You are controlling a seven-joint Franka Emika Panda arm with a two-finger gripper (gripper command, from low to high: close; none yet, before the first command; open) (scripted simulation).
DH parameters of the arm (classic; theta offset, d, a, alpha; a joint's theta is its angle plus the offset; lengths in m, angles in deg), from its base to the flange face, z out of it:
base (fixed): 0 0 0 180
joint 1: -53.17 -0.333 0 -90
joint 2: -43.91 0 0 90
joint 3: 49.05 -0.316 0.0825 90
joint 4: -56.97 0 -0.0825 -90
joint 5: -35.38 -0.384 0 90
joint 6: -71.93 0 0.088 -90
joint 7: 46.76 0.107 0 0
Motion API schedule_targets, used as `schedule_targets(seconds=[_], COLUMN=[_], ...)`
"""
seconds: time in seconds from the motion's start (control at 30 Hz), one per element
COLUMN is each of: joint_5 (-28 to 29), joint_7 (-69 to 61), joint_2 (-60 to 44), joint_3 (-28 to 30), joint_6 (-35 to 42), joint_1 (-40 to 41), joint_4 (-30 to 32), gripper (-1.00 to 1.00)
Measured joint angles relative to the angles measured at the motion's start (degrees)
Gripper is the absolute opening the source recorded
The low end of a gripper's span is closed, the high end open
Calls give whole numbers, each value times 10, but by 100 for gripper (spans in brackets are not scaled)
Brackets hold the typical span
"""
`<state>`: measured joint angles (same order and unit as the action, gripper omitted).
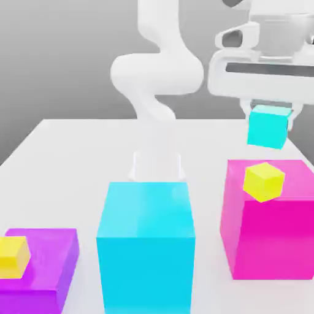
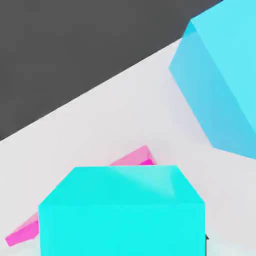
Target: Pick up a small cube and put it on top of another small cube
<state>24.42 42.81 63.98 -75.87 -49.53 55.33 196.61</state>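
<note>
the gripper (image 1: 270,110) is holding the small cyan cube (image 1: 268,126) in the air, its fingers closing on the cube's upper part so that most of the cube is hanging below them. the relation that is mattering for the coming move is this: the small yellow cube (image 1: 264,181) is sitting below the held cube, with a clear gap of air between the two, and in the exterior view it is lying just slightly toward that view's left of the cyan cube's centre. so the drop is looking like mostly a straight descent with perhaps a small sideways trim, though how well they are lining up in depth cannot be told from this one angle. the yellow cube is resting on top of the large magenta block (image 1: 270,224), near its front edge and turned so a corner is pointing toward the camera, while the cyan cube is hanging a little tilted; the faces may need squaring for a stable stack. both are plain, sharp-edged and about equal in size, far smaller than the blocks. in the hand view the cyan cube (image 2: 121,212) is looming close, with a sliver of magenta behind it. a large cyan block (image 1: 146,245) is standing on the white counter (image 1: 67,147) well to the exterior view's left.
</note>
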Motion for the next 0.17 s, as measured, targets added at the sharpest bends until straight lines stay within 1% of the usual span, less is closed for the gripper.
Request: schedule_targets(seconds=[0.03,0.07,0.17], joint_5=[2,3,3], joint_7=[2,4,4], joint_2=[-10,-17,-17], joint_3=[-6,-9,-9], joint_6=[-22,-38,-38], joint_1=[0,0,0], joint_4=[13,23,23], gripper=[-100,100,100])
